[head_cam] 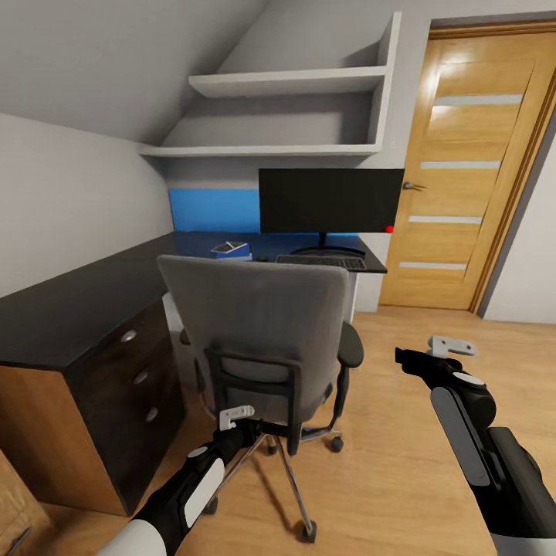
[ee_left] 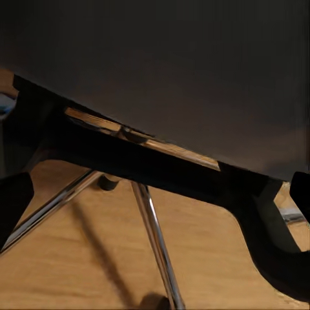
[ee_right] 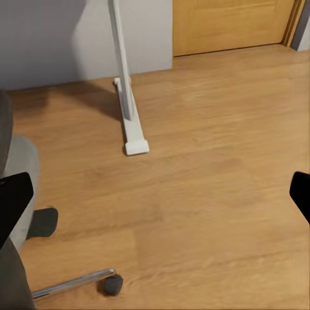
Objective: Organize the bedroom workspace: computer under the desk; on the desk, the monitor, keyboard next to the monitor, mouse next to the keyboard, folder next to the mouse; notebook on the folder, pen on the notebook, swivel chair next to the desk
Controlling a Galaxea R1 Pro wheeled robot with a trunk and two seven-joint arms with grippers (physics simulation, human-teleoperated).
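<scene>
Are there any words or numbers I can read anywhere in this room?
None. No letters or numbers show on the monitor, the keyboard, the door or the swivel chair. The small stack on the desk is too small to read.

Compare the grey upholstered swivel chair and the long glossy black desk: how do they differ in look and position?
The grey upholstered swivel chair stands on a chrome star base with casters; the long glossy black desk rests on a drawer cabinet and white legs. The chair's seat cannot be seen behind its backrest; the desk carries a monitor and keyboard. The chair is grey fabric; the desk top is glossy black. Both stand on the wood floor.
</scene>
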